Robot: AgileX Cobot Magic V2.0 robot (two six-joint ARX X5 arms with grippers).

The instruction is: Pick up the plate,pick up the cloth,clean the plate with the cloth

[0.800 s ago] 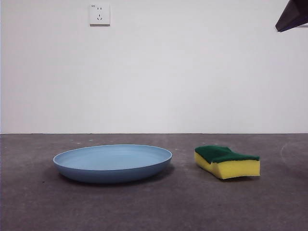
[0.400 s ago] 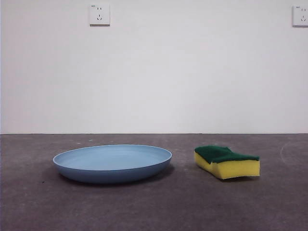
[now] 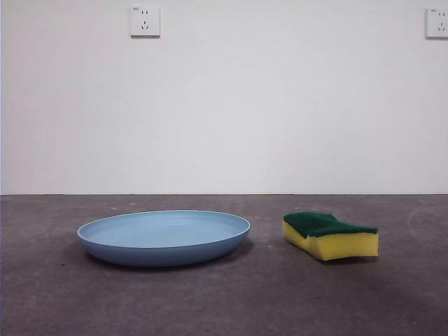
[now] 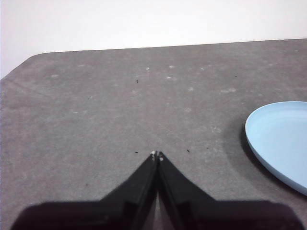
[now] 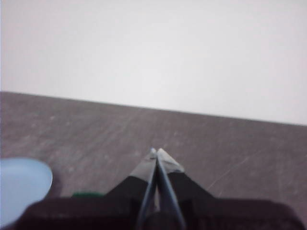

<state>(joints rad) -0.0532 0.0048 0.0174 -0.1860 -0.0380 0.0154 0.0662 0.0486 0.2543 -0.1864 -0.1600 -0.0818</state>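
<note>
The light-blue plate (image 3: 164, 236) lies flat on the dark table, left of centre in the front view. The cloth, a yellow sponge with a green top (image 3: 330, 236), lies to its right, apart from it. My left gripper (image 4: 157, 155) is shut and empty above bare table, with the plate's rim (image 4: 280, 139) off to one side. My right gripper (image 5: 156, 152) is shut and empty, held above the table; the plate's edge (image 5: 21, 184) and a sliver of the sponge's green top (image 5: 88, 194) show beside its jaws. Neither gripper shows in the front view.
A white wall stands behind the table with two sockets, one at the upper left (image 3: 144, 21) and one at the upper right (image 3: 437, 22). The table's rounded far corner (image 4: 33, 57) shows in the left wrist view.
The black arm tip at the front view's top right corner has moved out of view, uncovering the right wall socket. The plate and sponge have not moved.
</note>
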